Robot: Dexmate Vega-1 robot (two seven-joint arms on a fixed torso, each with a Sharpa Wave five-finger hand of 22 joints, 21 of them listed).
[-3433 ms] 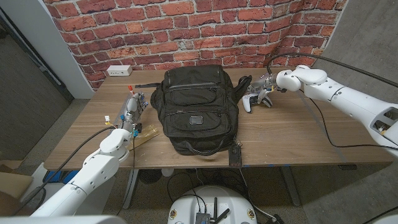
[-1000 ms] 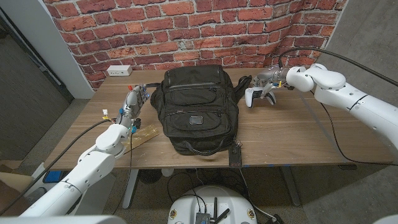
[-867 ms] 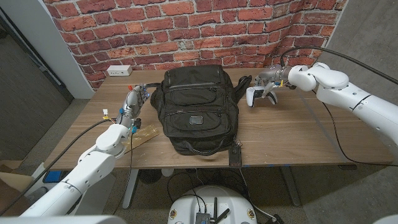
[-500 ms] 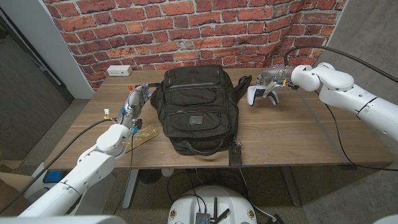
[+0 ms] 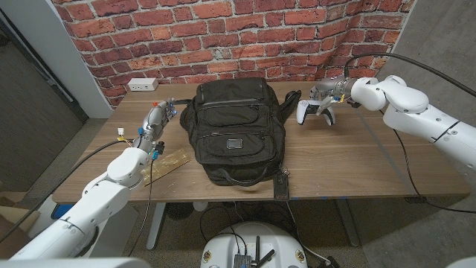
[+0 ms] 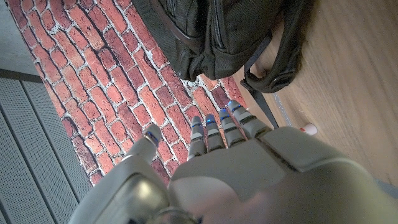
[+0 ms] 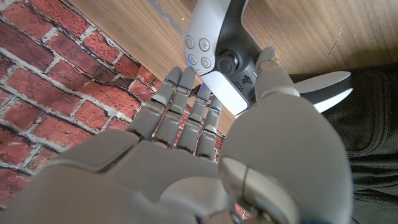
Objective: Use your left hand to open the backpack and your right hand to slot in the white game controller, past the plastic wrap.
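Right hand (image 5: pixel 325 95) clamps the controller (image 5: pixel 308 110) just right of the closed backpack (image 5: pixel 235 130) (lengthwise toward the wall); left hand (image 5: pixel 154 119), fingers apart and empty, waits beside its left flank.

backpack (image 5: pixel 235 132): black | game controller (image 5: pixel 308 109): white with black centre, right of backpack | table (image 5: pixel 349 160): brown wood grain | wall (image 5: pixel 223 37) behind backpack: red brick, pale mortar | outlet box (image 5: pixel 142 84) left of backpack: white | hands (image 5: pixel 155 119): grey, blue-tipped fingers (image 6: pixel 214 124)
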